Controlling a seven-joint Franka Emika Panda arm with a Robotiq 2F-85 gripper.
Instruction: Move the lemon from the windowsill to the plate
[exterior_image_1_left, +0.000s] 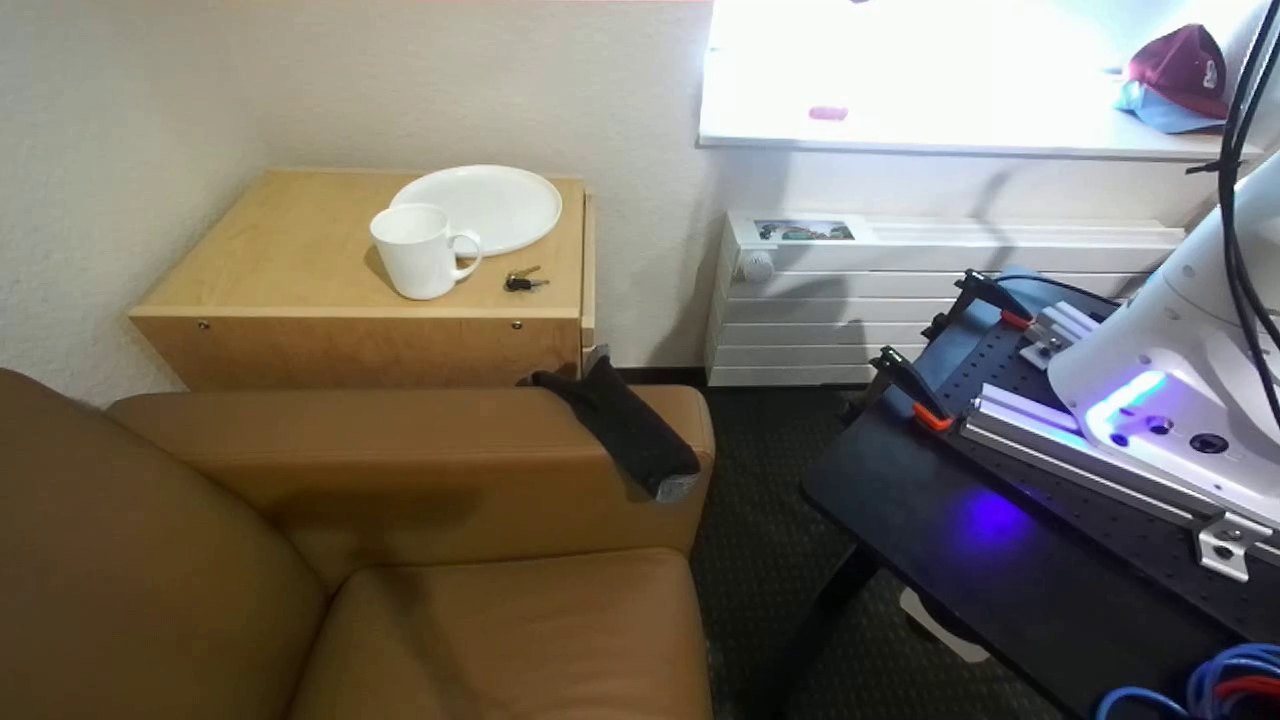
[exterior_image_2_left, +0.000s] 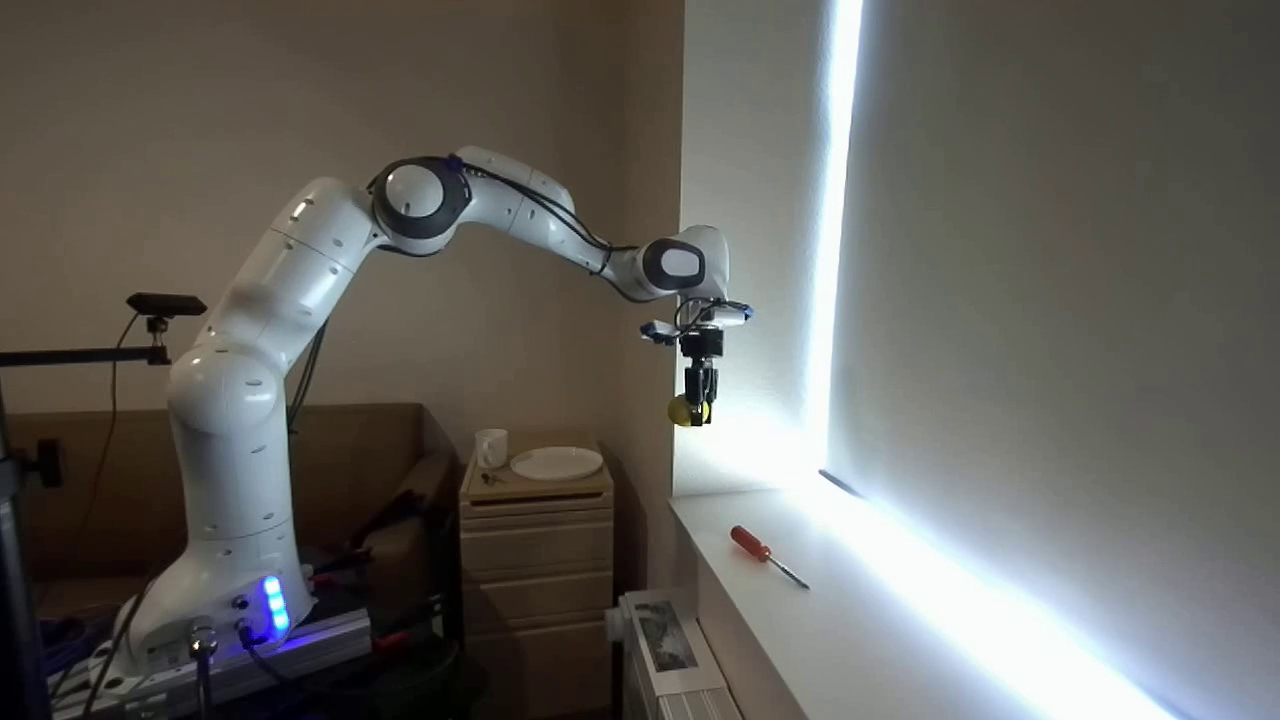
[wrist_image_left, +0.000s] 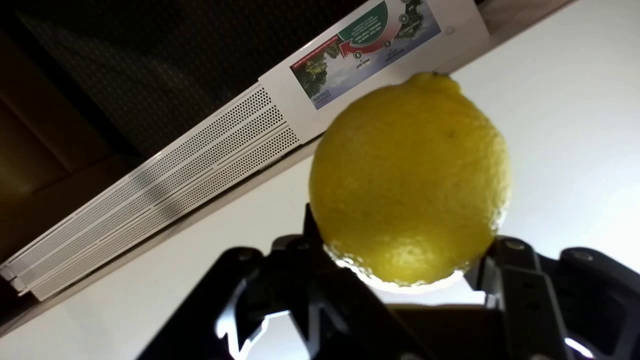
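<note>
The yellow lemon (exterior_image_2_left: 680, 411) is held in the air by my gripper (exterior_image_2_left: 701, 418), which is shut on it. In the wrist view the lemon (wrist_image_left: 410, 180) sits between the two black fingers (wrist_image_left: 400, 250), and its far side is hidden. The gripper is above the level of the white windowsill (exterior_image_2_left: 745, 610), near its far end by the wall corner. The round white plate (exterior_image_1_left: 505, 210) lies on the wooden cabinet top, and it also shows in an exterior view (exterior_image_2_left: 556, 463). The plate is well away from the gripper and lower. The gripper and lemon are out of view in an exterior view.
A white cup (exterior_image_1_left: 410, 255) stands beside the plate, overlapping its edge in view, with keys (exterior_image_1_left: 524, 281) near it. A red-handled screwdriver (exterior_image_2_left: 765, 552) and a maroon cap (exterior_image_1_left: 1182, 75) lie on the windowsill. A radiator (exterior_image_1_left: 900, 290) is below the sill. A brown sofa (exterior_image_1_left: 420, 450) stands by the cabinet.
</note>
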